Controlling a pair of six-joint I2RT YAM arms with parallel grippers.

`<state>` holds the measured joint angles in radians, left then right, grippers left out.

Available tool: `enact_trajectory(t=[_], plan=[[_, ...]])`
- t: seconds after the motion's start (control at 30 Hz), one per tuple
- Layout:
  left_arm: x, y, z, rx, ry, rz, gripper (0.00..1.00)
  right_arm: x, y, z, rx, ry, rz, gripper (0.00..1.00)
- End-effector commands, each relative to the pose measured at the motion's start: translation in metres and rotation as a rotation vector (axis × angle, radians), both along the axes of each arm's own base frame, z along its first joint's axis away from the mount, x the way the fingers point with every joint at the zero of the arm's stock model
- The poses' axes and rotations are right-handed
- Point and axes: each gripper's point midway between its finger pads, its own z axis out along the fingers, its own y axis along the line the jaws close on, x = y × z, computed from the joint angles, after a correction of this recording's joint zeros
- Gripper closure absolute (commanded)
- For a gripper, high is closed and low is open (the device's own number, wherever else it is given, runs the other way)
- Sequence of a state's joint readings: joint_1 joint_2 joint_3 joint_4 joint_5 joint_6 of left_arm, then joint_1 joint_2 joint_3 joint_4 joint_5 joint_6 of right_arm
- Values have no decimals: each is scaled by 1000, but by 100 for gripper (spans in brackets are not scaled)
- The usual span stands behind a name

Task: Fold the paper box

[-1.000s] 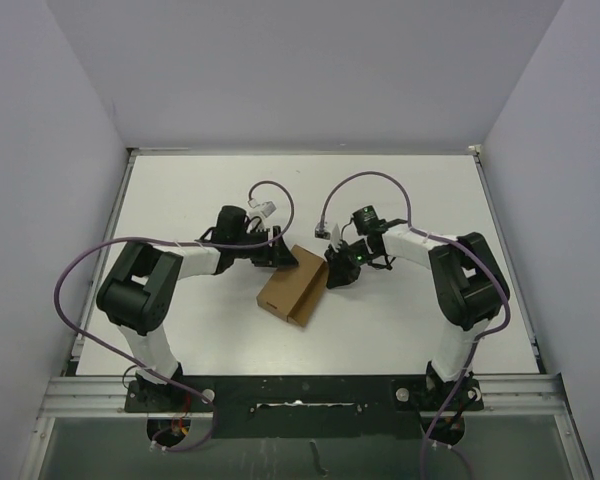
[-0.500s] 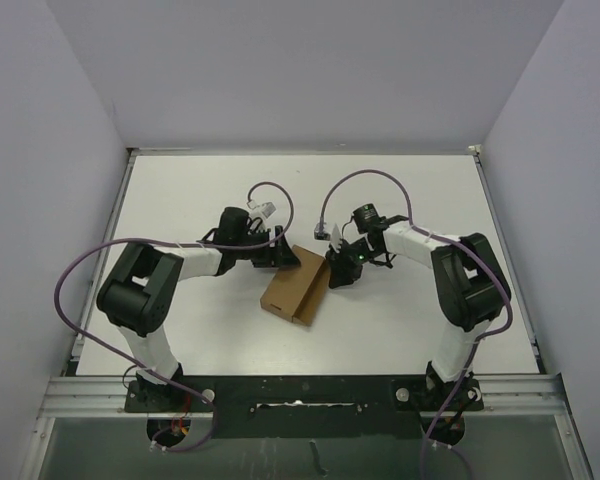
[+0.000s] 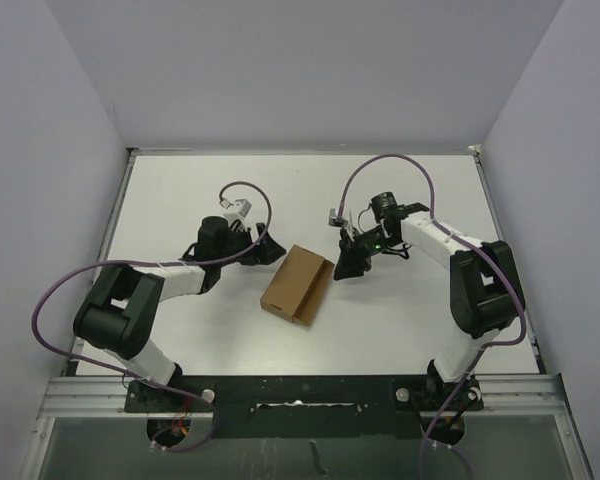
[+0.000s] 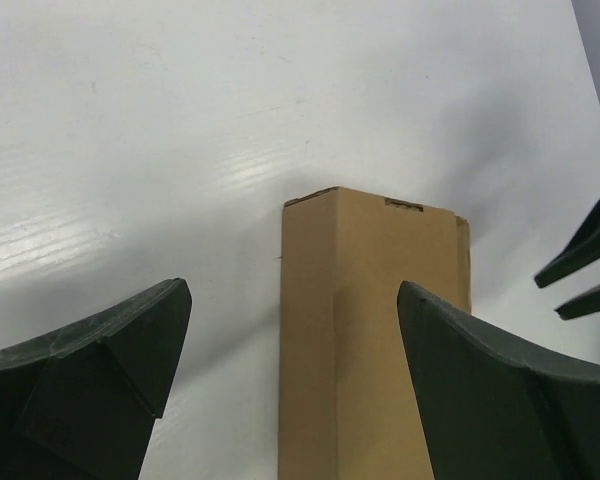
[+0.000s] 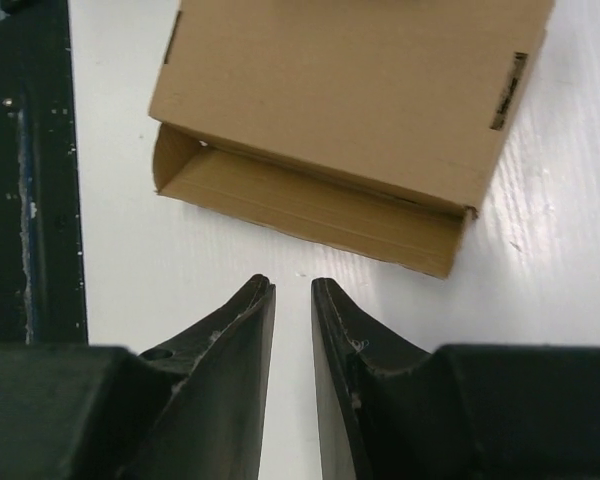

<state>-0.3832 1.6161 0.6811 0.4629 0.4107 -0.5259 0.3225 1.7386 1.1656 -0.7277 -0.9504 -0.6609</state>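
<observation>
The paper box (image 3: 298,283) lies folded and flat-sided on the white table, its long axis slanting from far right to near left. In the left wrist view the paper box (image 4: 375,340) stands ahead between my wide-open jaws, untouched. My left gripper (image 3: 272,250) sits just off the box's far-left corner, open and empty. In the right wrist view the paper box (image 5: 340,90) shows an open side with an inner flap facing my fingers. My right gripper (image 3: 343,268) is off the box's far-right edge, its jaws (image 5: 292,283) nearly together with nothing between them.
The white table (image 3: 180,190) is walled on the left, right and back. A metal rail (image 3: 300,395) with both arm bases runs along the near edge. Purple cables loop above both arms. A dark strip (image 5: 30,170) borders the table in the right wrist view.
Both grippers have drawn back from the box: the left one to the left, the right one to the right and farther away. The box stays put.
</observation>
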Motion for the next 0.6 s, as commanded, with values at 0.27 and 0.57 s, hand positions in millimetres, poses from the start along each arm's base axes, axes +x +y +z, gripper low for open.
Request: enact_trajectory(t=[0.27, 0.57], plan=[[42, 3, 57, -58, -347, 88, 3, -12, 14, 35, 140, -34, 102, 75], [45, 5, 59, -71, -377, 96, 2, -17, 18, 31, 150, -34, 131, 75]])
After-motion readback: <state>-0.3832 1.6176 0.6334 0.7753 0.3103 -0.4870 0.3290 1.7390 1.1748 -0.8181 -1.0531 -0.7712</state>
